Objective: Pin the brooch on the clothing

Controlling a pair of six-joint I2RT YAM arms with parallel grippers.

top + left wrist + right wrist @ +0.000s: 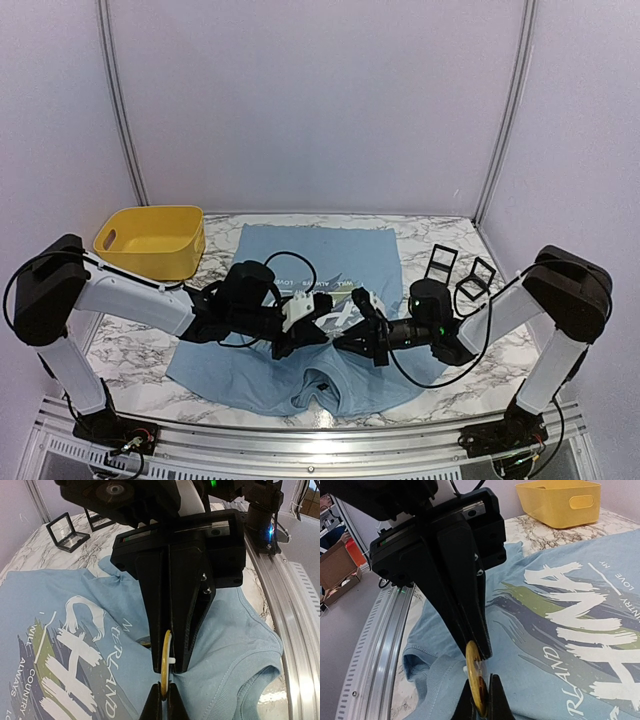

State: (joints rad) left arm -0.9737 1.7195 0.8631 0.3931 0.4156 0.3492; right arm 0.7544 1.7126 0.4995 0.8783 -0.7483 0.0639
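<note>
The light blue T-shirt point(300, 250) with white "CHINA" lettering lies flat on the marble table. My two grippers meet tip to tip above its upper chest, near the collar. The brooch point(165, 655) is a round yellow disc with a white post, held edge-on just above the fabric. In the left wrist view my left gripper point(164, 697) is shut on its lower edge, and the right gripper's fingers point(192, 630) clamp its upper part. In the right wrist view my right gripper point(481, 700) is shut on the brooch point(475, 675), with the left gripper's fingers point(465, 605) coming down onto its top.
A yellow plastic basket point(150, 240) stands at the back left, clear of the shirt. Two small black display frames point(440, 262) stand at the back right beside the shirt. A metal rail point(285, 605) runs along the table's near edge.
</note>
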